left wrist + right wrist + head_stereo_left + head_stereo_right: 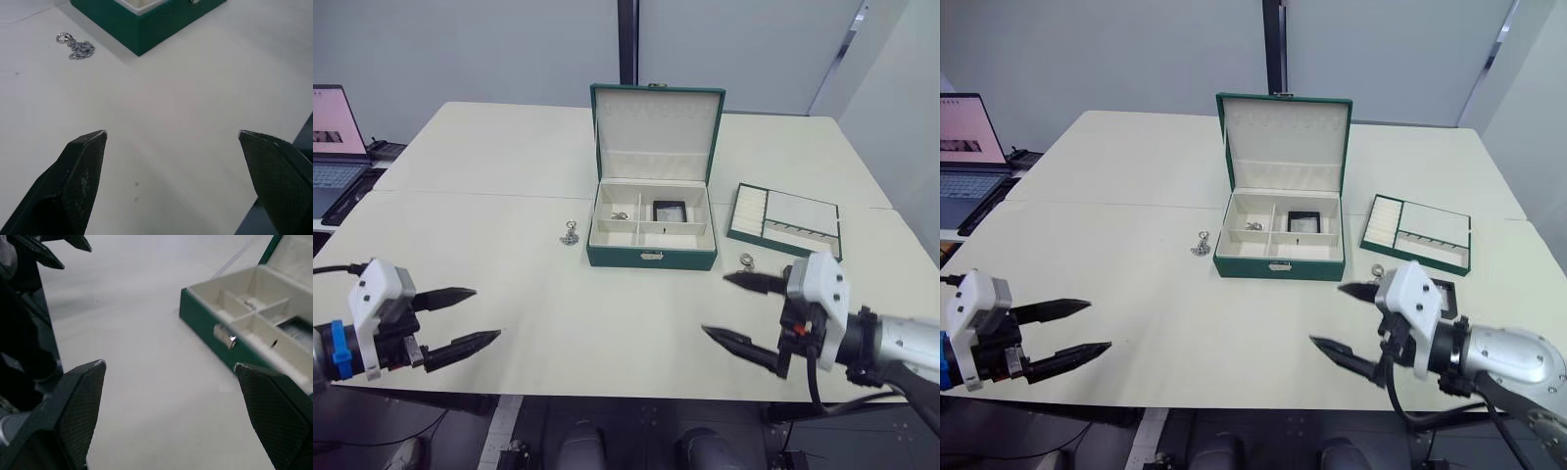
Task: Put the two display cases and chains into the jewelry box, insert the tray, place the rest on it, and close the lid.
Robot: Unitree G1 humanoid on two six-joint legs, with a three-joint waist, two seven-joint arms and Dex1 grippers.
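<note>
The dark green squarish leatherette jewelry box [652, 227] sits at the middle of the pale surface [509, 196] with its cream-lined hinged lid [656, 132] standing upright, which leaves the divided compartments open from above for loading. One small black-framed square display case [669, 211] already lies flat in the back right compartment, and a small silver chain [621, 214] rests in the back left one. A second black-framed case [1442, 291] lies on the surface just beside the right pincer [740, 310], partly hidden by it. Another silver link chain with a ring clasp [570, 235] lies near the box's left front corner, and a small silver ring piece [746, 260] lies between the box and the right pincer. The shallow dark green tray with ribbed ring-roll strip [785, 220] waits to the right of the box, apparently kept aside because it goes in only once the lower compartments are filled. The left pincer [460, 316] and the right one both hover low near the front edge, fingers spread wide and empty.
</note>
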